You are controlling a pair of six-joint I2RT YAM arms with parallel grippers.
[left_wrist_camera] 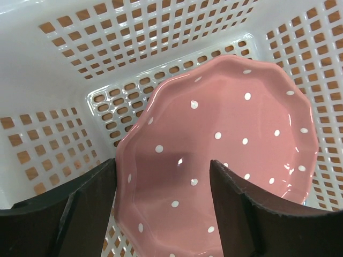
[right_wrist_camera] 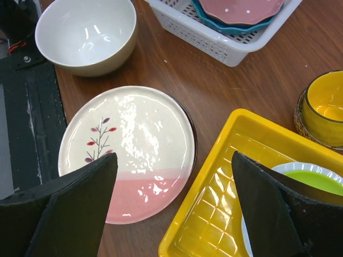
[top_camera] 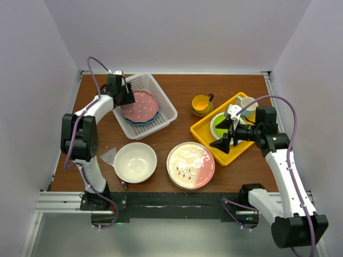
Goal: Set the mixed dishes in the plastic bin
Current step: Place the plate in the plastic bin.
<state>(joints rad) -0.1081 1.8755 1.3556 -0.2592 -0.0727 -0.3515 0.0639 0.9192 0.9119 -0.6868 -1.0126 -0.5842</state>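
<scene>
The white plastic bin (top_camera: 167,105) stands at the back left. In it the pink dotted plate (top_camera: 140,104) lies on the blue plate (top_camera: 140,121). My left gripper (top_camera: 124,96) is open just above the pink plate (left_wrist_camera: 225,155), holding nothing. My right gripper (top_camera: 221,140) is open and empty over the near-left corner of the yellow tray (top_camera: 214,144). The cream-pink plate (top_camera: 190,164) lies on a dark rim near the front centre; it also shows in the right wrist view (right_wrist_camera: 128,150). The large cream bowl (top_camera: 135,161) sits to its left. The yellow mug (top_camera: 201,104) stands at the back centre.
The yellow tray (right_wrist_camera: 214,214) holds a lime-green white-rimmed plate (top_camera: 218,124) and a pale teal cup with white inside (top_camera: 245,106). A small clear scrap (top_camera: 109,156) lies left of the cream bowl. White walls enclose the table.
</scene>
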